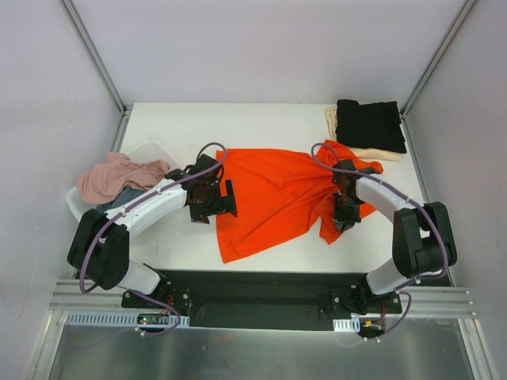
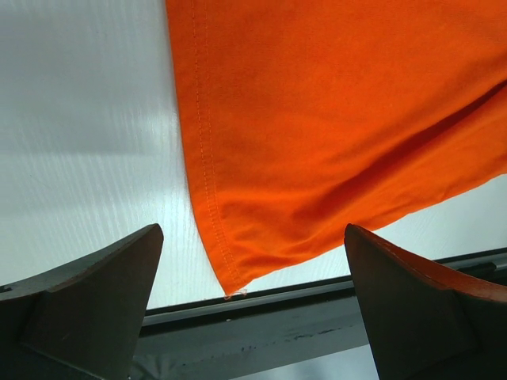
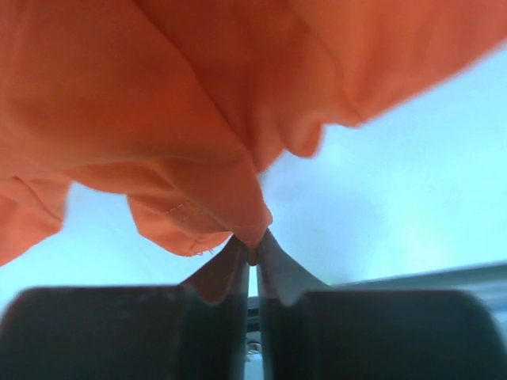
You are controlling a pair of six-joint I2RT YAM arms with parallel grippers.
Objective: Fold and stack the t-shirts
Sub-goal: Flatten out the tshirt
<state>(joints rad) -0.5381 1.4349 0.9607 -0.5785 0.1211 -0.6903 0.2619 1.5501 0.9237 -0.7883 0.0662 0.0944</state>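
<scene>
While right fingers pinch the orange-red shirt, left fingers spread wide, empty, white tub holding pink shirt

The left arm and right arm are shelled in white with black joints, ending in the black left gripper and right gripper. Purple cables are routed up from the mounting plate.

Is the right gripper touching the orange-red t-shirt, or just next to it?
Touching. In the right wrist view, the right gripper has its jaws nearly shut, pinching a bunched fold of the orange-red t-shirt between the tips.
</scene>
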